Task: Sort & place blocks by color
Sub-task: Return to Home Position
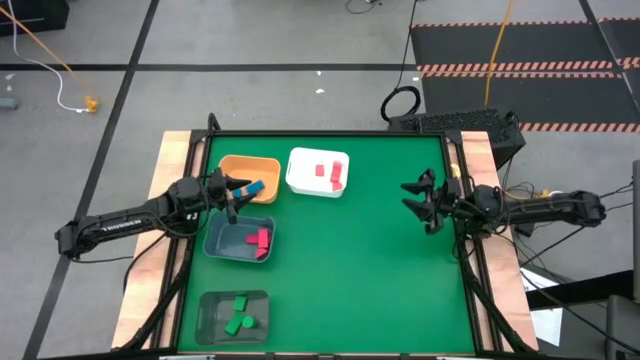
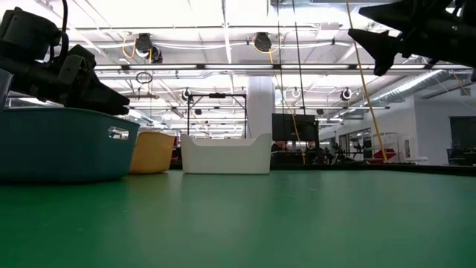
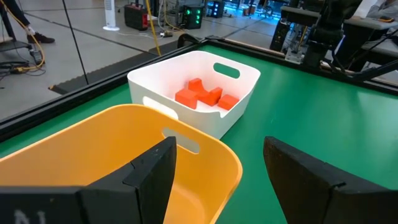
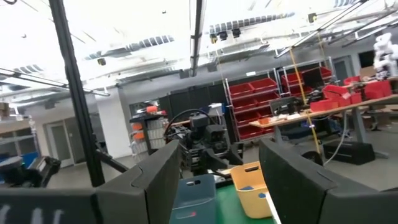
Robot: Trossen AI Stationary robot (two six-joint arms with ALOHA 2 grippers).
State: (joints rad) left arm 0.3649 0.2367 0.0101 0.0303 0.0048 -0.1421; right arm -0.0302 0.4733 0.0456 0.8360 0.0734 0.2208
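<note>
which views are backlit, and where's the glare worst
Low view: ceiling lights glare from behind, so the left tool and right tool are near-black silhouettes. Right wrist view: same backlight. High and left wrist views: evenly lit, no glare on the white bin or green table.

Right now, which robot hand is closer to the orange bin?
Left. The left gripper hangs over the orange bin's edge; the right gripper is far off across the table.
</note>
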